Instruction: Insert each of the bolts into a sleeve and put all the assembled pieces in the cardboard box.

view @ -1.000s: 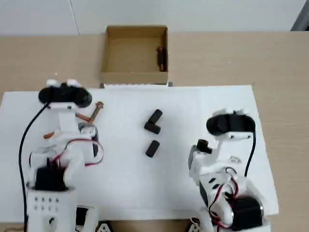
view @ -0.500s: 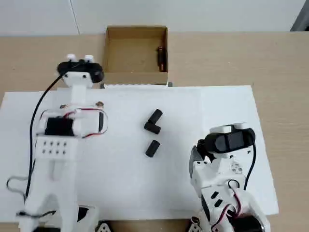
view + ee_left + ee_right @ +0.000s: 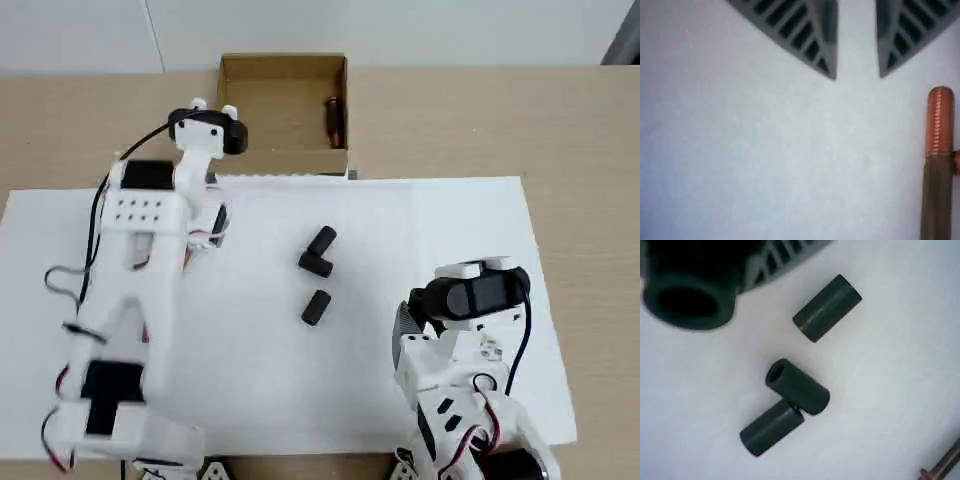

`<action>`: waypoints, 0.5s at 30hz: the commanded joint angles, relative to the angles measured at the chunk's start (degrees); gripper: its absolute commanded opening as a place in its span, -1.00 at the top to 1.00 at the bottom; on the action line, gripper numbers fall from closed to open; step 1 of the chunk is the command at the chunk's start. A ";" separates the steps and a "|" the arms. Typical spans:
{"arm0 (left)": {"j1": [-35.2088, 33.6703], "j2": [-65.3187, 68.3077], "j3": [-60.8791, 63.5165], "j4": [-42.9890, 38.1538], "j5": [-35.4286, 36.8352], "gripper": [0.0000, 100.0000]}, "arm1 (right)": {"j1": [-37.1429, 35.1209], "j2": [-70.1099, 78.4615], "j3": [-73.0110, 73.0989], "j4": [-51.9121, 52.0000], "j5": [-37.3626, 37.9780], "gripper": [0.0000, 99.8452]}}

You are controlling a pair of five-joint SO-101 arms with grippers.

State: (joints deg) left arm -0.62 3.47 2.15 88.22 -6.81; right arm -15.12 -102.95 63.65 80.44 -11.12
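Observation:
Three black sleeves lie mid-paper: one touching a second, and a third nearer. They also appear in the right wrist view, as a touching pair and a single. My right gripper at the near right is shut on a fourth sleeve. My left arm stretches toward the cardboard box. Its gripper hangs open over the white paper, beside a copper bolt. One assembled piece lies inside the box by its right wall.
A white paper sheet covers the wooden table. The tip of another bolt peeks in at the right wrist view's edge. The left arm's body and cables cover the paper's left side.
My left arm has swung from the near left up toward the box, covering the bolts in the high view. The right arm drew back slightly with its sleeve.

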 commanded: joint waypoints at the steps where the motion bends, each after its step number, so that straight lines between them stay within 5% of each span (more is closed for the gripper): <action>1: -0.44 6.33 -10.59 4.92 -0.70 0.88 | 0.04 0.13 -0.26 -0.92 0.18 1.00; 15: -7.91 26.29 -30.73 10.11 -7.03 0.87 | 0.04 -0.31 0.53 -1.27 0.09 1.00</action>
State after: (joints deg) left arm -7.21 29.14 -24.66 97.80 -12.26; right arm -15.12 -103.12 64.00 80.44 -11.12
